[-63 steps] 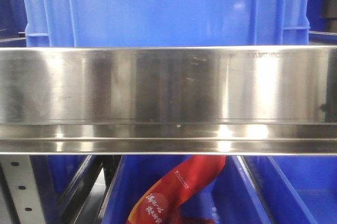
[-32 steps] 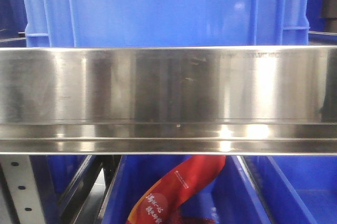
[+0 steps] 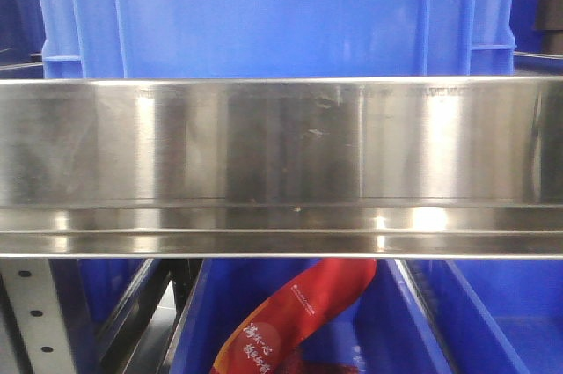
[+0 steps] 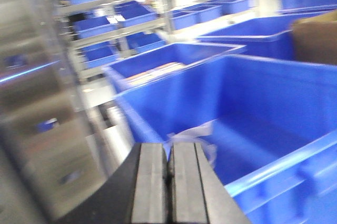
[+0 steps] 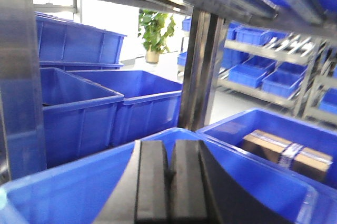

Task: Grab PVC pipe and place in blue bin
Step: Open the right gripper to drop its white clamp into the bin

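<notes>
Facing the bin (image 4: 274, 97), we had left pincer (image 4: 168, 182) and right pincer (image 5: 169, 182) both pressed together, empty; no pipe showed, so we couldn't place it.

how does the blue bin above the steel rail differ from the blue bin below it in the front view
The upper blue bin shows only its ribbed outer wall, so its contents are hidden; the lower blue bin is open to view, with a red packet inside. The upper bin stands behind the steel rail; the lower one sits beneath it. Both are blue plastic.
</notes>
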